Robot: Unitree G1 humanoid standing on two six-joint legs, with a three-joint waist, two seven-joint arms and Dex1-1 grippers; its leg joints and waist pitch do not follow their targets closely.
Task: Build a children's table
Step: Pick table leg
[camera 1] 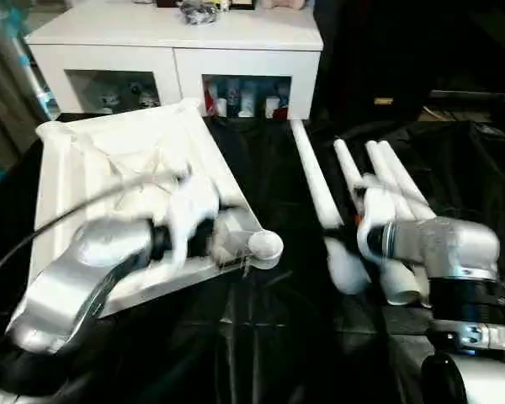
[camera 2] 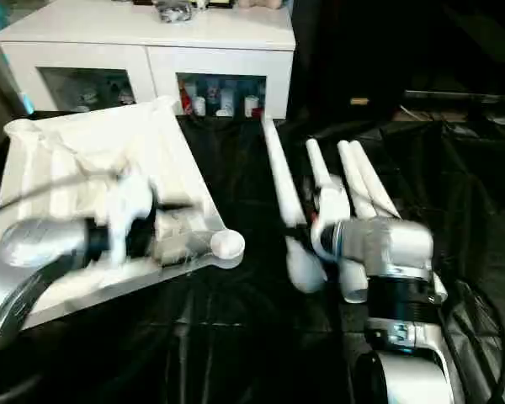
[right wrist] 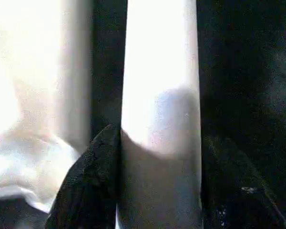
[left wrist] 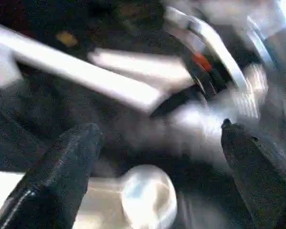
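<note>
The white ribbed table panel (camera 1: 109, 168) lies underside up on the black-draped tabletop (camera 1: 269, 337), on the robot's left, with one round corner socket (camera 1: 265, 246) at its near right corner. Four white tapered legs (camera 1: 320, 189) lie side by side to its right, flared ends toward the robot. The right pincer (right wrist: 159, 157) is clenched around one leg (right wrist: 159, 86); the right wrist view shows a black finger (right wrist: 93, 181) pressed against each side of the tube, with the table panel to its left. The left pincer (left wrist: 157, 167) is released, jaws spread wide, hovering just above the corner socket (left wrist: 148, 195). Risk 1: the tube is smooth and tapered, so it can slide or rotate in the grip on lifting, leaving the end misaligned with the socket. Risk 2: the adjacent legs lie touching or nearly so; a lift can drag or roll them across the cloth. Risk 3: the left arm (camera 1: 76, 278) occupies the space over the socket; bringing the leg there invites a collision between the arms. Risk 4: the unrestrained panel can shift under insertion force.
</note>
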